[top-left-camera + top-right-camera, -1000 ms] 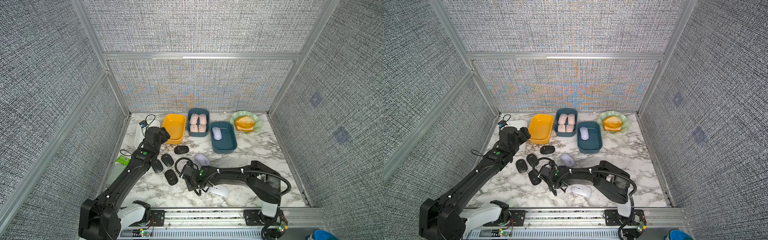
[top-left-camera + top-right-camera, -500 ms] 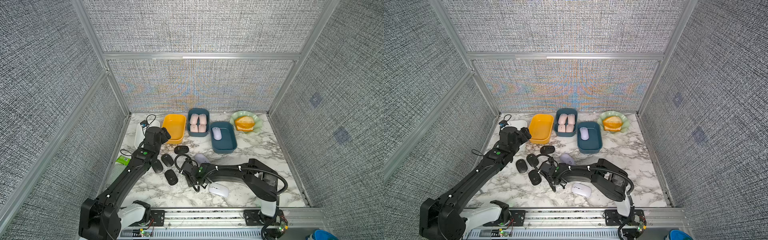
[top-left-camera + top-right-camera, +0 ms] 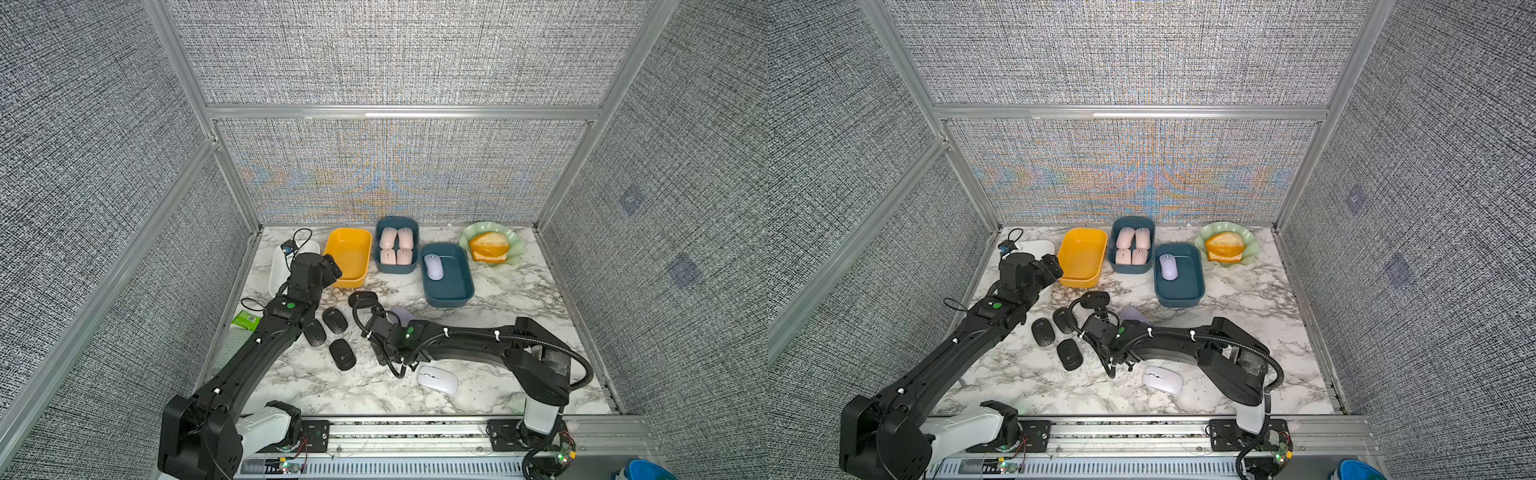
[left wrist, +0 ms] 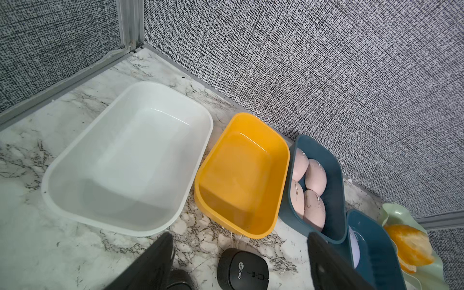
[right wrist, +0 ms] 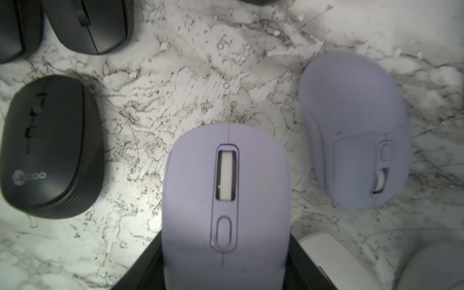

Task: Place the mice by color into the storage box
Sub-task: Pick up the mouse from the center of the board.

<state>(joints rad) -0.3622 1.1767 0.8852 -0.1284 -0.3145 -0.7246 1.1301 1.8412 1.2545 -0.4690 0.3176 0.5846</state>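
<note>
My right gripper (image 5: 226, 263) is shut on a lilac mouse (image 5: 226, 188), low over the marble, with a jaw on each of its sides. A second lilac mouse (image 5: 354, 130) lies next to it and shows partly behind the arm (image 3: 401, 314). Several black mice (image 3: 335, 320) lie left of the right gripper (image 3: 384, 332). A white mouse (image 3: 437, 379) lies near the front. My left gripper (image 4: 238, 236) hangs open above a black mouse (image 4: 242, 268), beside the yellow box (image 3: 349, 257). One blue box (image 3: 397, 268) holds pink mice (image 3: 395, 245). The other blue box (image 3: 453, 291) holds a lilac mouse (image 3: 433, 266).
A white box (image 4: 130, 155) stands in the back left corner next to the yellow one. A green dish (image 3: 513, 245) with a bread roll (image 3: 489, 245) sits at the back right. A green packet (image 3: 245, 321) lies by the left wall. Fabric walls enclose three sides.
My right gripper's jaws have narrowed onto the lilac mouse, and that arm has shifted slightly over the other lilac mouse. The left arm has stayed still.
</note>
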